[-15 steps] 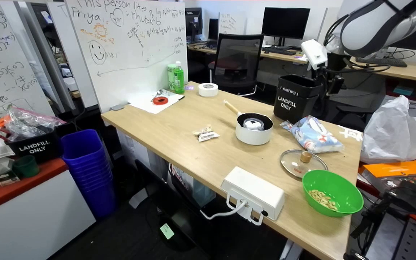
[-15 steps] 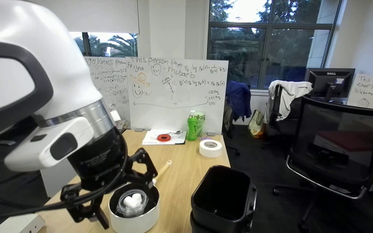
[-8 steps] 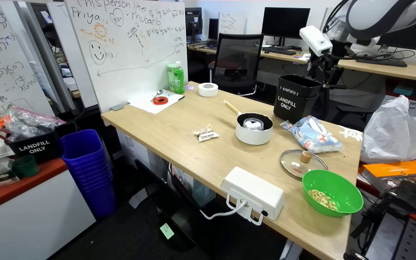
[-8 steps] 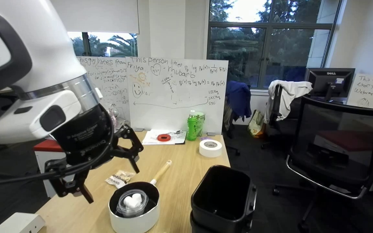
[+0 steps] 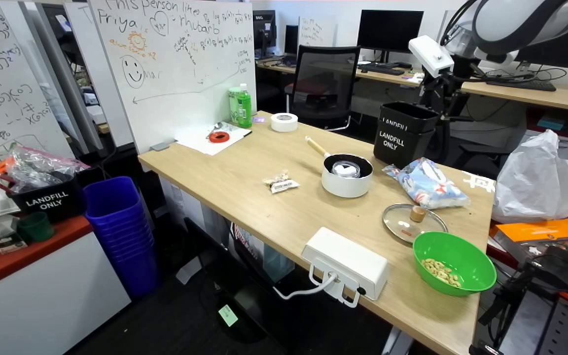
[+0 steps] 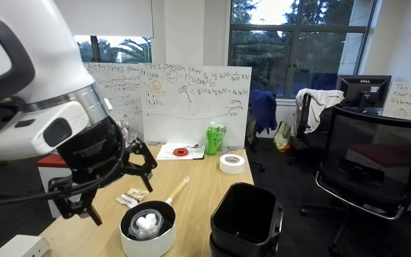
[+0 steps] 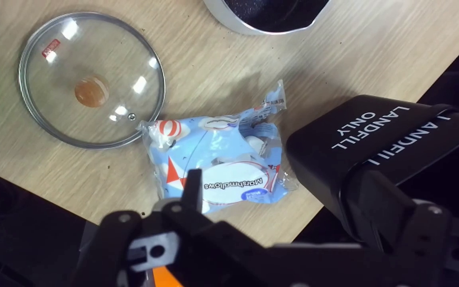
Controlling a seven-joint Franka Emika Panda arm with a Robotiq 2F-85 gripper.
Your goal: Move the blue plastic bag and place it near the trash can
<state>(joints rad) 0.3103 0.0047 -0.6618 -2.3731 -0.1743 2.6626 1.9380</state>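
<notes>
The blue plastic bag is a light-blue marshmallow bag lying flat on the table, seen in an exterior view (image 5: 431, 185) and in the wrist view (image 7: 217, 151). The black trash can, marked LANDFILL ONLY, stands close beside it in an exterior view (image 5: 398, 140) (image 6: 243, 217) and in the wrist view (image 7: 333, 147). My gripper (image 6: 125, 205) is open and empty, raised above the table. In the wrist view its fingers (image 7: 283, 177) are wide apart, one in front of the bag and one in front of the can. In an exterior view the gripper (image 5: 444, 111) is partly hidden behind the can.
A white pot (image 5: 347, 182) holds a tub of white pieces. A glass lid (image 7: 92, 81) lies close to the bag's corner. A green bowl (image 5: 454, 264) with nuts, a white box (image 5: 345, 261), a small packet (image 5: 281, 182) and a tape roll (image 5: 284, 122) are on the table.
The arm and open gripper moved up and away from over the pot, uncovering the small packet in an exterior view. Over the last half second almost nothing moved. The bag has not moved.
</notes>
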